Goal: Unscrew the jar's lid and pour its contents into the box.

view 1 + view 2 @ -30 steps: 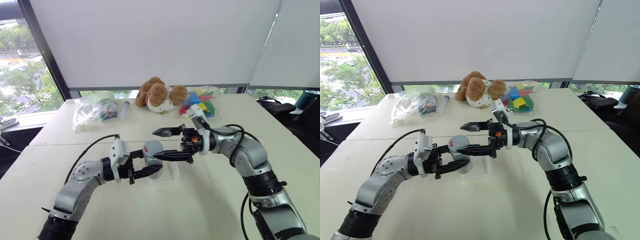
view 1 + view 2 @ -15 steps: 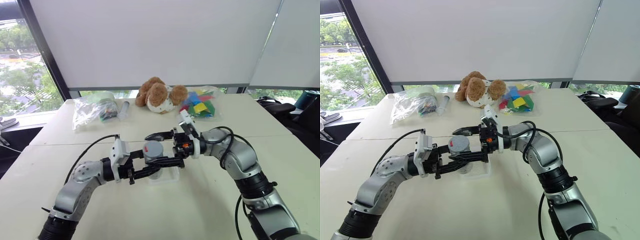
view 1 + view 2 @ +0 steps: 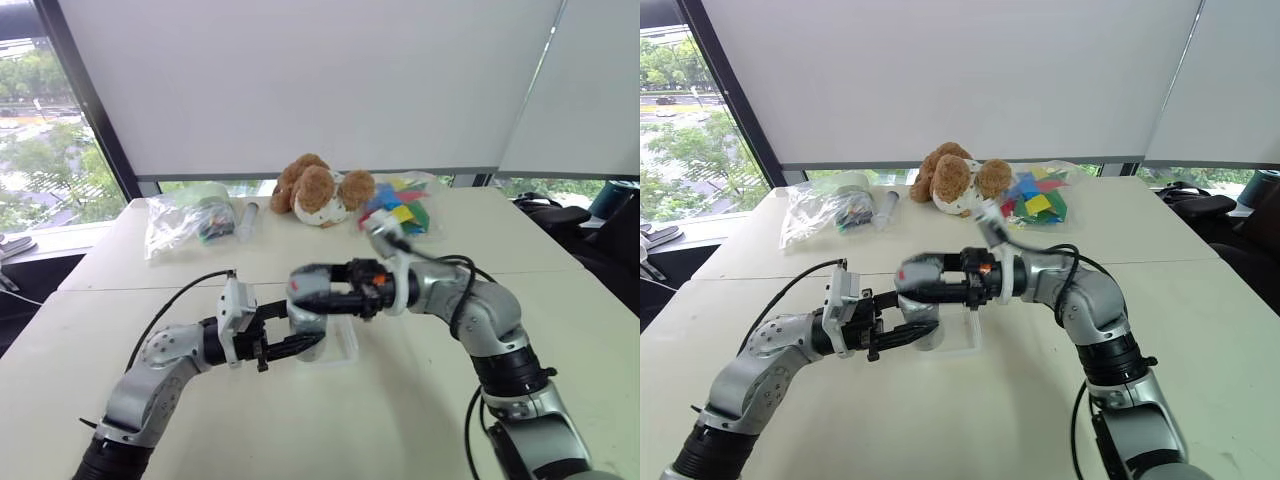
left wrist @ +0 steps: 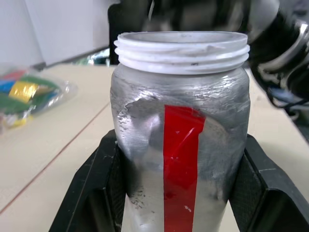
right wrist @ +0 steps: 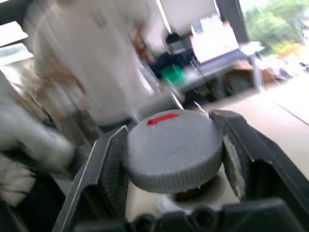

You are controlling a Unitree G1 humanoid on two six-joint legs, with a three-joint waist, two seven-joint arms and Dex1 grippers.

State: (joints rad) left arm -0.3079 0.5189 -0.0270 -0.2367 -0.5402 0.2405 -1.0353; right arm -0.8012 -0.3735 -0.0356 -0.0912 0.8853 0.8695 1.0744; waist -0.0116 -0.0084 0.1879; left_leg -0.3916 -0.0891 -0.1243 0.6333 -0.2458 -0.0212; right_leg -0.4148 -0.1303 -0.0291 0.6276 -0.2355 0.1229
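Above the jar (image 4: 181, 145), the right end effector (image 5: 174, 152) grips the lid (image 5: 171, 147).

Bare table (image 3: 330, 420) in front; toy dog (image 3: 318, 190) and bags (image 3: 185, 222) along far edge.

The small cylindrical jar (image 4: 181, 145) wears crinkled, shiny silver foil with a glossy red tape stripe; its threaded neck is smooth white plastic. The round grey lid (image 5: 173, 147) looks matt plastic with a ribbed edge.
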